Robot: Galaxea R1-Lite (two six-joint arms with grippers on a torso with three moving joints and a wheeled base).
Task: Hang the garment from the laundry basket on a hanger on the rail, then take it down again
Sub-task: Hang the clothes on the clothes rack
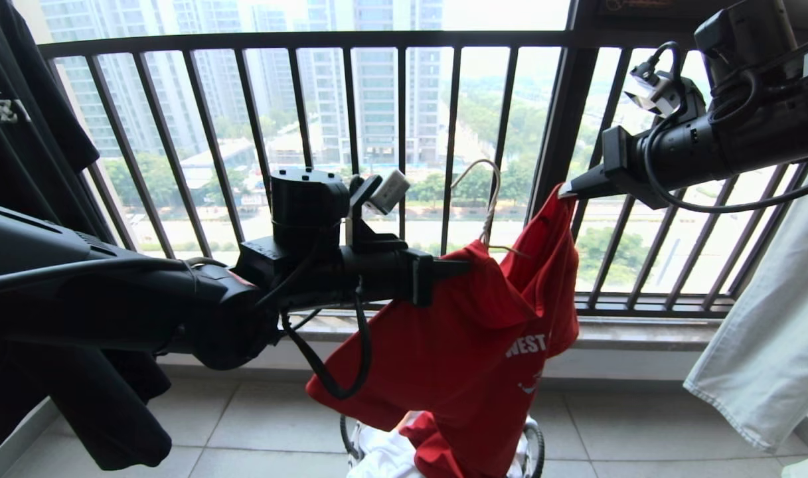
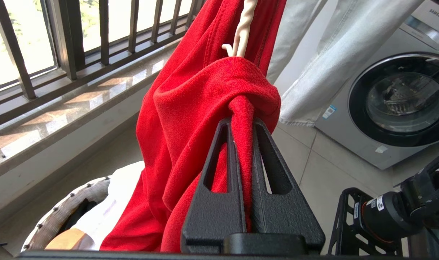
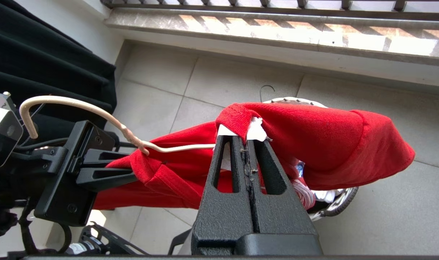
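Both arms are up in front of the black window railing, holding the red T-shirt in the air between them. The left gripper comes in level from the left, its fingers clenched on a bunched fold of red cloth at one shoulder. The right gripper reaches in from the upper right and sits higher, its fingers pinched tight on the collar edge. The shirt hangs tilted, high on the right side and lower on the left, with its white lettering facing into the room and its hem trailing down into the laundry basket on the tiled floor. Some white cloth lies in the basket beside the hem. The pale wire hanger is inside the neck of the shirt; its long hook sticks up free between the two grippers, catching on nothing. A black T-shirt hangs at the far left and a white garment at the far right. In the left wrist view a washing machine stands beyond the shirt
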